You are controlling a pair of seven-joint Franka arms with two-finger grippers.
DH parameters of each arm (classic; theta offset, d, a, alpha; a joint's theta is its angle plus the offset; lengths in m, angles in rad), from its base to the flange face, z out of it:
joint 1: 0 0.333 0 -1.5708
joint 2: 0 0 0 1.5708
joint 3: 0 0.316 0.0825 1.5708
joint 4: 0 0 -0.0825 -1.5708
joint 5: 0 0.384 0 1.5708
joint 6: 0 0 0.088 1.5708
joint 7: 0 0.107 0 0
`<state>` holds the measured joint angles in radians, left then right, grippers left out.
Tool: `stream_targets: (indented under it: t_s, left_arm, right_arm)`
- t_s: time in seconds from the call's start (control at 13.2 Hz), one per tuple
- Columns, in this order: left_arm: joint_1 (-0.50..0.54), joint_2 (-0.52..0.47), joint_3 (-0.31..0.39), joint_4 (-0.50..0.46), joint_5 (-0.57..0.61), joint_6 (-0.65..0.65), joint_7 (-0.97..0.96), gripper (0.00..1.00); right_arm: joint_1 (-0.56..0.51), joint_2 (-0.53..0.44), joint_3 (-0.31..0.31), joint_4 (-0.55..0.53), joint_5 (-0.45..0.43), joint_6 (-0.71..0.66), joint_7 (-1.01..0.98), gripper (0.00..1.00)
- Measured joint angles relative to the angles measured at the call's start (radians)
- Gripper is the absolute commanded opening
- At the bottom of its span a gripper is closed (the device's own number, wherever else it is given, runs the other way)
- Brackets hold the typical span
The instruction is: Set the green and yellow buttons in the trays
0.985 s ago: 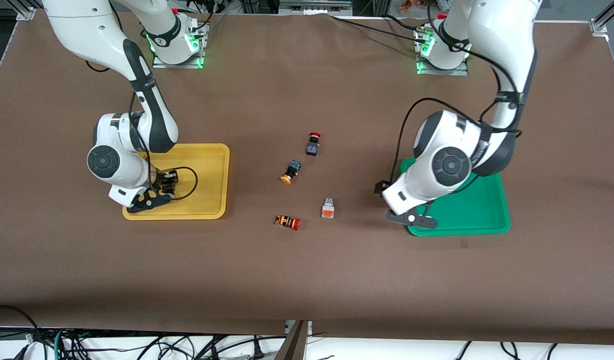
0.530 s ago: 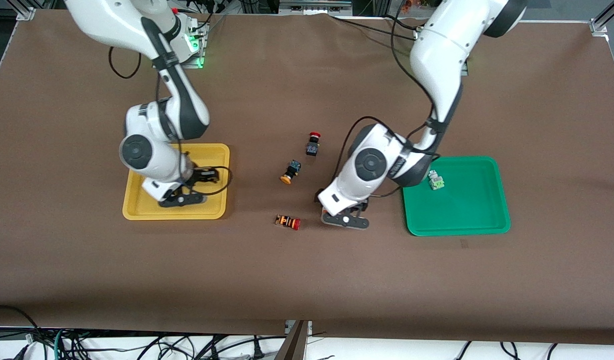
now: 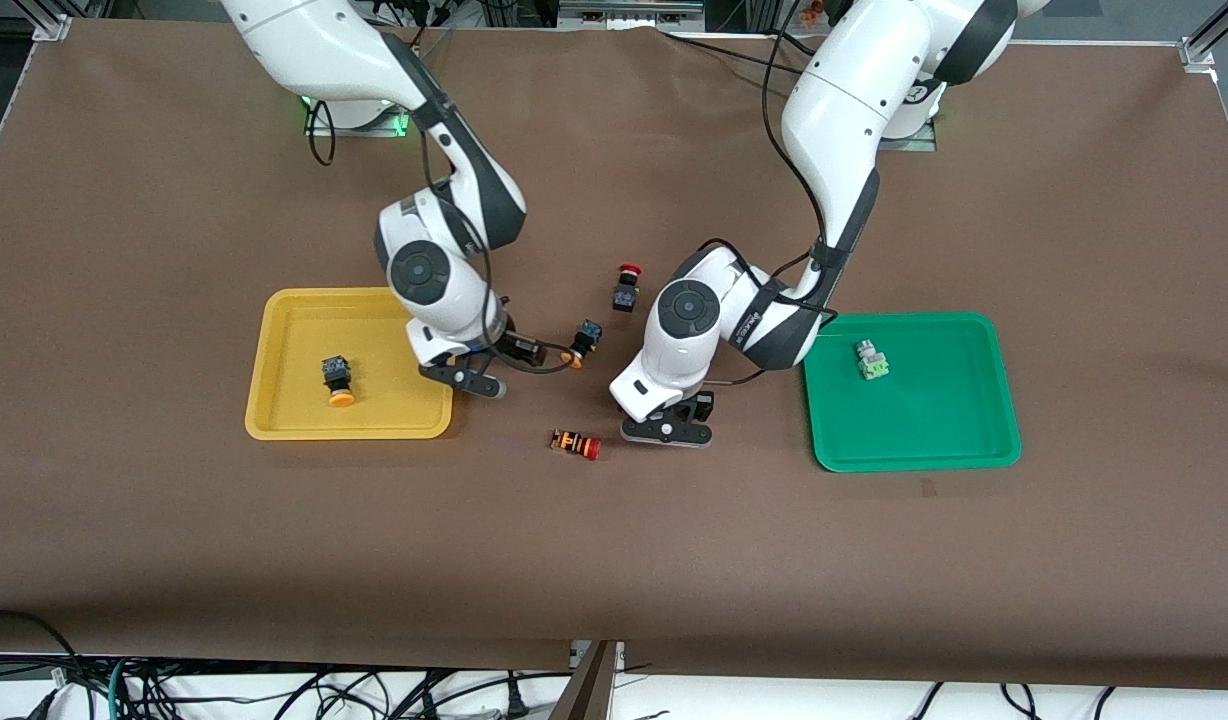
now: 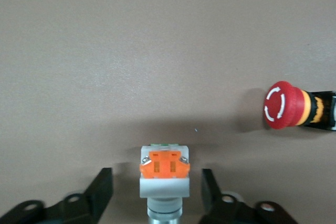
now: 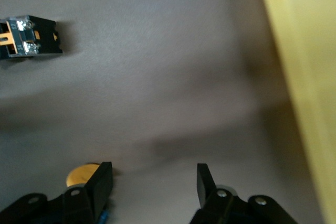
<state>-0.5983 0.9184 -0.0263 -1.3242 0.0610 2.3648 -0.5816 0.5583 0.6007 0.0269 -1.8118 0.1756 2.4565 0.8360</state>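
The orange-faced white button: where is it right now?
The orange-faced white button sits on the table mat between the open fingers of the left gripper, hidden under that arm in the front view. The orange-striped red-capped button lies beside it, toward the right arm's end.

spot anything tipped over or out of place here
Nothing looks damaged. The striped red-capped button lies on its side on the table, and the yellow-capped button and green button lie on their sides in their trays.

From the front the left arm hides the orange-faced button (image 4: 164, 174). The right wrist view shows only the cap edge of a yellow-capped button (image 5: 83, 174), and the picture's edge crops the orange-striped button (image 4: 299, 108).
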Motion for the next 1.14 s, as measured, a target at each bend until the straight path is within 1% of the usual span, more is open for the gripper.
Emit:
stream_targets:
  t_s: [0.15,0.23,0.38,0.53,0.61,0.68,0.83,0.98,1.06,1.14]
  left_arm:
    - [-0.001,0.009,-0.001,0.0,0.0,0.0,0.0,0.47]
    - [-0.001,0.012,-0.001,0.0,0.0,0.0,0.0,0.3]
    - [-0.001,0.013,0.0,0.002,0.0,0.003,0.0,0.11]
    - [0.0,0.01,0.008,0.015,0.0,0.0,0.0,0.09]
    - [0.002,-0.001,0.023,0.027,0.0,-0.026,0.0,0.13]
    - [0.01,-0.023,0.037,0.04,0.0,-0.086,0.002,0.13]
    - [0.049,-0.095,0.05,0.052,0.002,-0.273,0.055,0.12]
    - [0.114,-0.171,0.059,0.053,0.005,-0.485,0.181,0.12]
    - [0.161,-0.202,0.062,0.052,0.006,-0.562,0.255,0.1]
    - [0.217,-0.225,0.063,0.05,0.007,-0.611,0.322,0.08]
  right_arm:
    - [0.021,0.037,0.007,0.033,0.004,0.021,0.093,0.73]
    - [0.022,0.045,0.011,0.049,0.019,0.021,0.111,0.73]
    - [0.021,0.047,0.011,0.065,0.069,0.02,0.114,0.73]
    - [0.02,0.048,0.017,0.067,0.109,0.019,0.114,0.73]
    - [0.021,0.05,0.027,0.067,0.121,0.019,0.117,0.73]
    - [0.021,0.052,0.036,0.067,0.125,0.019,0.124,0.73]
    - [0.022,0.064,0.045,0.067,0.13,0.02,0.135,0.73]
    - [0.029,0.076,0.05,0.068,0.137,0.025,0.136,0.73]
    - [0.035,0.082,0.05,0.068,0.137,0.036,0.139,0.72]
    - [0.04,0.089,0.051,0.068,0.137,0.047,0.141,0.69]
